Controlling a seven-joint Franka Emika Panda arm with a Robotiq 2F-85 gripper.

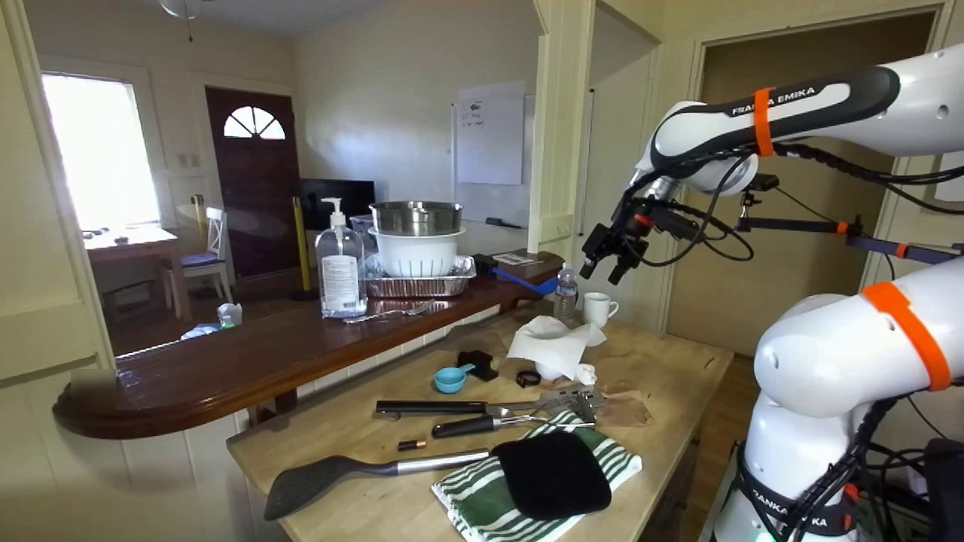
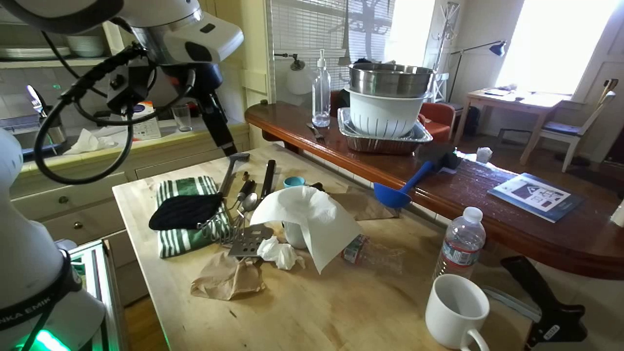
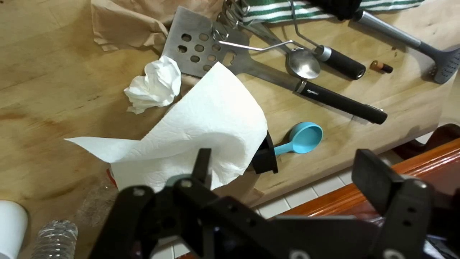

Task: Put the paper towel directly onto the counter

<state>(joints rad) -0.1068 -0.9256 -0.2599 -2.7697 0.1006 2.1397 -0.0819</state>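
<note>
The paper towel (image 1: 547, 340) is a white sheet draped over a small white container (image 1: 552, 371) on the light wood counter (image 1: 666, 369). Its corners hang out; in an exterior view one corner (image 2: 321, 239) reaches down beside the container (image 2: 295, 235). In the wrist view the sheet (image 3: 201, 126) lies left of centre, partly behind a finger. A crumpled white paper wad (image 2: 279, 253) lies beside it on the counter. My gripper (image 1: 602, 272) is open and empty, held in the air above the counter. Its spread fingers (image 3: 283, 154) show in the wrist view.
A water bottle (image 1: 565, 293) and white mug (image 1: 597, 309) stand behind the towel. A spatula (image 3: 266, 73), blue scoop (image 3: 305, 137), brown paper (image 2: 228, 275) and striped cloth (image 2: 190, 243) lie around it. The raised dark bar top (image 1: 248, 354) runs along the counter's side.
</note>
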